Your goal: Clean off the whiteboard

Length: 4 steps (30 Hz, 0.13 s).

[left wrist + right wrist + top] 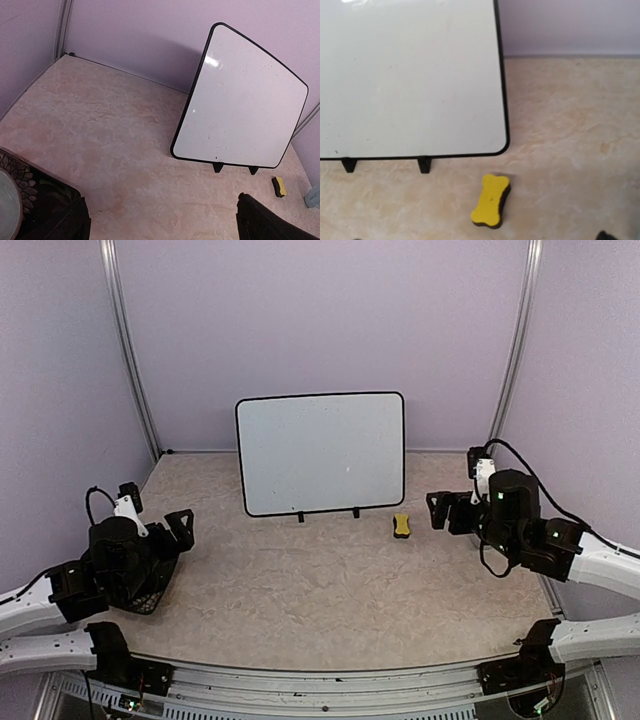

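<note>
- Table [330, 580]: pale marbled top, carrying everything below.
- Whiteboard [320, 452]: stands at the far middle of the table on two small black feet, its face towards the arms. It has a thin black frame and rounded corners. The surface looks almost clean, with only a few faint specks and no writing to be read. Judged light, stiff and slick-faced. On such small feet it would likely slide or tip backwards under a wipe. It is best steadied by the frame, at the top edge or a side, not by the glossy face.
- Left claw [172, 558]: near left of the table, well apart from the whiteboard. Its fingers are spread wide with nothing between them.
- Right claw [440, 512]: right side, near the eraser but not touching it. Its fingers are spread and it is empty.
- Eraser [402, 525]: small yellow sponge with a dark underside, bone-shaped. It lies flat on the table just beside the whiteboard's near right corner, apart from the frame. Judged soft and light, and its narrow waist offers the easiest pinch.
</note>
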Tool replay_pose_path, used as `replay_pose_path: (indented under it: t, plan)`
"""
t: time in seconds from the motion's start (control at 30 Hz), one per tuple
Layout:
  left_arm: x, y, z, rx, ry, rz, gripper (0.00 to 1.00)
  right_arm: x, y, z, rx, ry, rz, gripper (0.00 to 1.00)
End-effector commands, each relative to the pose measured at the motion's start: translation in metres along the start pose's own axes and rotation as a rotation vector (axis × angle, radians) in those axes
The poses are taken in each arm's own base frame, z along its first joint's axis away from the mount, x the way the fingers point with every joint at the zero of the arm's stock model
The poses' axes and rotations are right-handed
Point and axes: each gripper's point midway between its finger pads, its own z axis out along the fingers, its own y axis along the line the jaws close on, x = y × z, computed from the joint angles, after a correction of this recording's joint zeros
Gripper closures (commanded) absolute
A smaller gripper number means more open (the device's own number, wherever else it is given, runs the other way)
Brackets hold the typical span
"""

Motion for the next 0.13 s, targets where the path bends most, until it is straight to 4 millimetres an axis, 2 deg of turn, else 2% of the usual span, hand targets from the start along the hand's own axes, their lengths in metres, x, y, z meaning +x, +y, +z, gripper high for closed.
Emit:
replay_pose_path:
  t: [0.0,0.1]
  plan:
    - [-0.0031,-0.0191,0.0069,0.092,0.022,0.006,0.01,0.0092,-0.0106,-0.0044,0.041,0.019,-0.067,0.0]
    - [-0.0072,-0.0222,0.0076,0.091,0.02,0.028,0.01,0.0073,-0.0105,-0.0062,0.035,0.006,-0.073,0.0]
